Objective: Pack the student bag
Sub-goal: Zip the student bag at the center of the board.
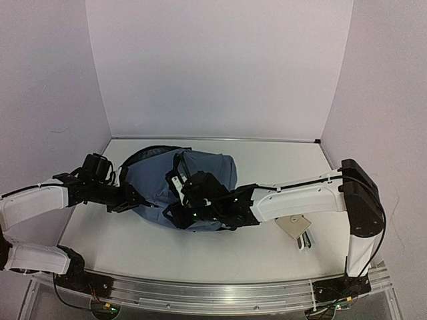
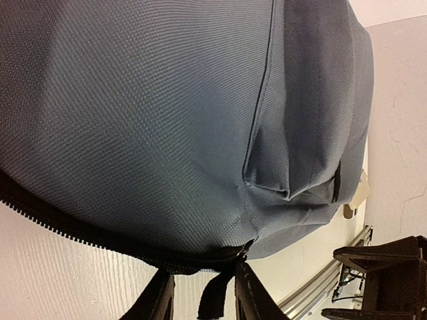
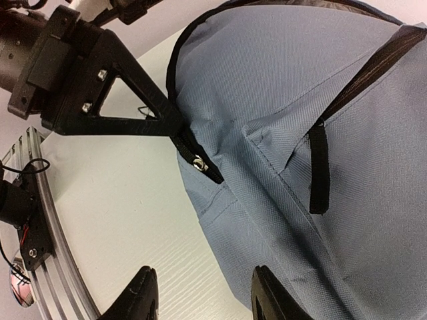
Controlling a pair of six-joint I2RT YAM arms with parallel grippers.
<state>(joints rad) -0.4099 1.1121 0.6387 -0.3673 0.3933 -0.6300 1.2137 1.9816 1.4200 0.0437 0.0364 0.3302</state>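
Bag: soft slate-blue fabric backpack lay at the middle of the desk.
Left claw: I had it part open around the black zipper pull tab.
Right claw: fingers stood apart, beside the bag.
Risk: the unbraced bag could drag with my pull.

student bag fills view — dark zipper low | black pull tab between end effector fingers

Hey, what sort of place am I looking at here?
Probably a robot test cell: bare pale walls box in a white table, and an aluminium rail along its near edge carries two arm bases.
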